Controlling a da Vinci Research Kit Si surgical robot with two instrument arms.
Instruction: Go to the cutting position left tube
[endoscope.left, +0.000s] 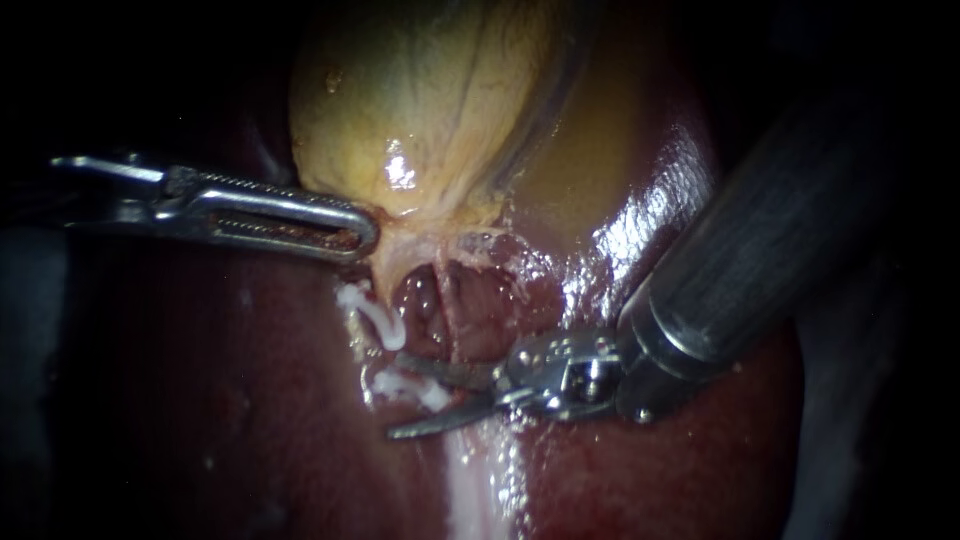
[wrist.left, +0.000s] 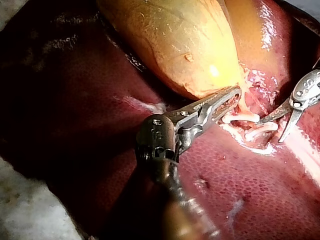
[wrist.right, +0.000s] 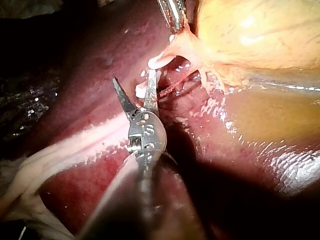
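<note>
Right instrument (endoscope.left: 400, 398) — my blades stand apart, straddling the left tube (endoscope.left: 378, 272) at its lower white clip (endoscope.left: 415, 388). Left instrument (endoscope.left: 355, 232) — my jaws are clamped on the gallbladder (endoscope.left: 420, 100) neck, over the liver (endoscope.left: 250, 420).

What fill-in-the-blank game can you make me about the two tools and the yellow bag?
The left instrument grips the bottom of the yellow ____.
The right instrument's blades stand ____.
The small clips near those blades are coloured ____.
The dark red organ underneath everything is the ____.
Missing words: gallbladder, open, white, liver.
</note>
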